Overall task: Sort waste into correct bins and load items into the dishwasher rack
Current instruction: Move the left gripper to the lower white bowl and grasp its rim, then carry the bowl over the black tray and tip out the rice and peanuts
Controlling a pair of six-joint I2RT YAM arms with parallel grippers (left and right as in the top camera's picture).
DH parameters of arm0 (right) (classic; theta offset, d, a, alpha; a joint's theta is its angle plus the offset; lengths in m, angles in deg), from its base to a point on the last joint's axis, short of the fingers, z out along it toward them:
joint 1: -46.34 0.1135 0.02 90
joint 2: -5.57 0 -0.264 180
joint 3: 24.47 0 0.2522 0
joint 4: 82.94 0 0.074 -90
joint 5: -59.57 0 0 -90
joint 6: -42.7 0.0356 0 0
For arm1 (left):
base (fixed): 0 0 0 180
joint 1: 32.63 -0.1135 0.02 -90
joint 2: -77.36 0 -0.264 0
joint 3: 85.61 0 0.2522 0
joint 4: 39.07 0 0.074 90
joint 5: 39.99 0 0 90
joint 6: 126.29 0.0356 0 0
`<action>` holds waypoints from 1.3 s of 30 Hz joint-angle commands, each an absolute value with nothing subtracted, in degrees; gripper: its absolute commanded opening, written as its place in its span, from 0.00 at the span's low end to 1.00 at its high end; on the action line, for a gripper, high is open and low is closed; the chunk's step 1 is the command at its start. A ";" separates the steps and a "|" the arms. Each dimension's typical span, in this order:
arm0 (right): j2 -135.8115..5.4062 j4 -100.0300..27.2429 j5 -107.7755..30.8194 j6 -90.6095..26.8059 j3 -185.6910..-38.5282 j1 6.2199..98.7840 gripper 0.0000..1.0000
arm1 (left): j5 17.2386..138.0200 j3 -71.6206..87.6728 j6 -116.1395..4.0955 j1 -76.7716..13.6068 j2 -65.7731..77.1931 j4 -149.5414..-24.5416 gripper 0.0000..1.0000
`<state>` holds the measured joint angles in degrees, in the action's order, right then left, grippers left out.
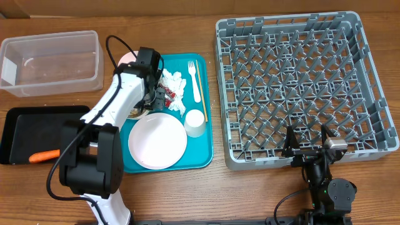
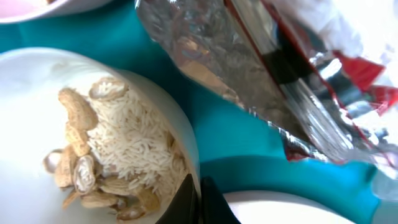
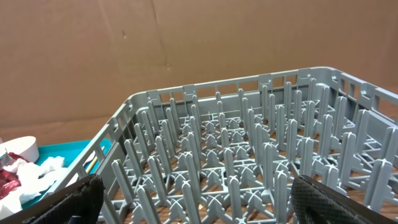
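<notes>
My left gripper (image 1: 148, 103) is low over the teal tray, shut on the rim of a white bowl (image 2: 37, 99) that holds beige rice scraps (image 2: 134, 146) and peanut shells; the fingers (image 2: 199, 202) pinch the rim. The red-and-silver wrapper (image 2: 280, 81) lies right beside the bowl, next to crumpled napkins (image 1: 175, 82). The white plate (image 1: 157, 141), cup (image 1: 195, 122), fork (image 1: 194, 80) and wooden stick (image 1: 201, 87) sit on the tray. A second pinkish bowl (image 1: 128, 59) is behind the arm. The carrot (image 1: 44, 156) lies in the black tray (image 1: 22, 125). My right gripper (image 1: 309, 147) is open and empty at the front edge of the grey rack (image 1: 300, 81).
The clear tub (image 1: 50, 62) stands at the back left, with nothing in it. The teal serving tray (image 1: 206, 153) sits between the black tray and the rack. The rack's upright pegs (image 3: 236, 162) fill the right wrist view, with a cardboard wall behind.
</notes>
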<state>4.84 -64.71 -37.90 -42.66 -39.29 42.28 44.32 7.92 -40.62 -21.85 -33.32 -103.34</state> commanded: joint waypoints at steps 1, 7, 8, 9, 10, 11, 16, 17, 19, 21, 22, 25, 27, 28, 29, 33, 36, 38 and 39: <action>5.38 -64.97 -37.59 -42.85 -38.70 42.09 1.00 | 46.16 14.52 -42.79 -22.00 -30.67 -107.38 0.04; 5.38 -64.97 -37.59 -42.85 -38.70 42.09 1.00 | 47.14 23.44 -46.18 -22.00 -28.35 -115.55 0.04; 5.38 -64.97 -37.59 -42.85 -38.70 42.09 1.00 | 47.14 24.72 -46.85 -22.00 -27.72 -116.87 0.04; 5.38 -64.97 -37.59 -42.85 -38.70 42.09 1.00 | 47.16 25.95 -47.42 -22.11 -27.04 -118.09 0.04; 5.38 -64.97 -37.59 -42.83 -38.70 42.09 1.00 | 47.10 26.87 -47.97 -22.19 -26.41 -119.14 0.04; 5.38 -64.97 -37.59 -42.85 -38.70 42.09 1.00 | 47.12 27.78 -48.23 -22.41 -25.40 -120.32 0.04; 5.38 -64.97 -37.59 -42.85 -38.70 42.09 1.00 | 47.12 28.53 -51.55 -25.84 -18.93 -123.60 0.04; 5.38 -64.97 -37.59 -42.85 -38.70 42.09 1.00 | 47.12 28.53 -52.12 -27.22 -17.69 -124.03 0.04; 5.38 -64.97 -37.59 -42.85 -38.70 42.09 1.00 | 47.36 28.53 -53.32 -30.17 -15.76 -124.71 0.04; 5.38 -64.97 -37.59 -42.85 -38.70 42.09 1.00 | 50.26 28.51 -53.21 -33.93 -14.26 -125.41 0.04; 5.38 -64.97 -37.59 -42.85 -38.70 42.09 1.00 | 51.60 28.51 -53.19 -35.68 -13.88 -125.78 0.04; 5.38 -64.97 -37.59 -42.85 -38.70 42.09 1.00 | 54.18 28.35 -52.99 -41.30 -13.71 -126.66 0.04; 5.38 -64.97 -37.59 -42.85 -38.70 42.09 1.00 | 55.05 27.41 -52.99 -44.90 -13.71 -126.35 0.04; 5.38 -64.97 -37.59 -42.85 -38.70 42.09 1.00 | 56.14 27.00 -52.84 -46.57 -13.71 -126.26 0.04; 5.38 -64.97 -37.59 -42.85 -38.70 42.09 1.00 | 57.67 26.52 -52.36 -48.18 -13.71 -126.09 0.04; 5.38 -64.97 -37.59 -42.85 -38.70 42.09 1.00 | 66.09 23.74 -49.04 -55.13 -13.71 -124.34 0.04; 5.38 -64.97 -37.59 -42.85 -38.70 42.09 1.00 | 72.30 20.33 -47.12 -60.73 -13.73 -121.61 0.04; 5.38 -64.97 -37.59 -42.85 -38.70 42.09 1.00 | 78.79 17.07 -45.19 -65.03 -13.80 -118.68 0.04; 5.38 -64.97 -37.59 -42.85 -38.70 42.09 1.00 | 81.02 16.03 -44.60 -66.32 -13.86 -117.67 0.04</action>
